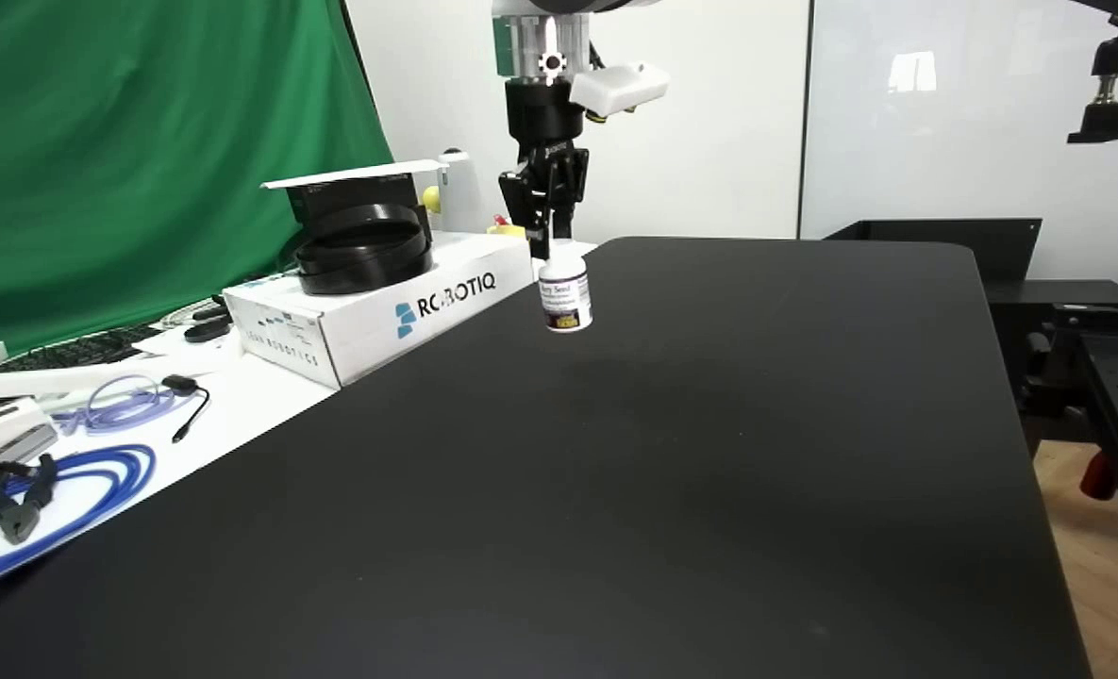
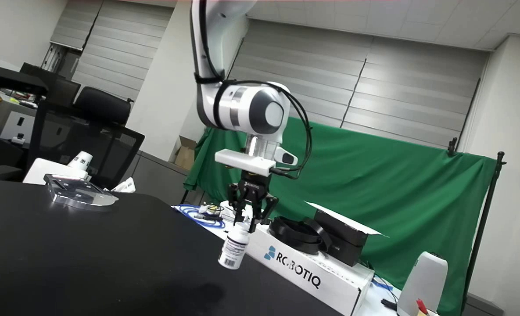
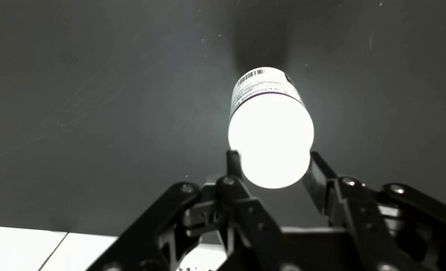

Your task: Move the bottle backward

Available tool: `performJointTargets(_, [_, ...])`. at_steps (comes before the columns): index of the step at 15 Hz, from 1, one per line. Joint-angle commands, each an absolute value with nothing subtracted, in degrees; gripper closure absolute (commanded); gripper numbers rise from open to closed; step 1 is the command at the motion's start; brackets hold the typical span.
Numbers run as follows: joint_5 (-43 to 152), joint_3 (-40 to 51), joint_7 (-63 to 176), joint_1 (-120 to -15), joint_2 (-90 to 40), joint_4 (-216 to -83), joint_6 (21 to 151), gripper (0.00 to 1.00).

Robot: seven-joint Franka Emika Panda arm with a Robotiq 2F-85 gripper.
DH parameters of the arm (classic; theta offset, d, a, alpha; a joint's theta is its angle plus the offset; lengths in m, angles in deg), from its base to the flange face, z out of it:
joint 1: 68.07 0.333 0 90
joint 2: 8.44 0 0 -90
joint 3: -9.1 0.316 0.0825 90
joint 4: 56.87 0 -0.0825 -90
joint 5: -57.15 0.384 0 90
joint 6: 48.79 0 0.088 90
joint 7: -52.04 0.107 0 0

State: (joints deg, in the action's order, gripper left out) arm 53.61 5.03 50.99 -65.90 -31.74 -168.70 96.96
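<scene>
The bottle (image 1: 566, 294) is small and white with a white cap and a printed label band. It shows in both exterior views, also here (image 2: 233, 249). My gripper (image 1: 551, 242) is shut on the cap end, one finger on each side, also seen in an exterior view (image 2: 245, 224). The bottle hangs above the black table, slightly tilted, with its shadow apart from it on the surface. In the wrist view the bottle (image 3: 271, 120) sits between the fingertips of the gripper (image 3: 274, 156), its cap washed out by glare.
The black table (image 1: 709, 528) lies below. A long white Robotiq box (image 1: 426, 306) with black rings (image 1: 365, 250) on it stands beside the table edge, close to the gripper. Cables (image 1: 96, 490) lie on the white side surface. A clear plate (image 2: 80, 193) lies on the table.
</scene>
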Motion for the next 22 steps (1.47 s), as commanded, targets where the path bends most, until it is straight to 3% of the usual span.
performJointTargets(1, [51.51,5.61,53.43,-64.85,-22.38,-183.32,101.91,0.8])
performJointTargets(12, [49.48,7.86,56.73,-65.46,-3.73,-212.78,110.09,0.8])
performJointTargets(22, [47.7,9.91,57.91,-67.71,-5.1,-216.03,116.96,0.8])
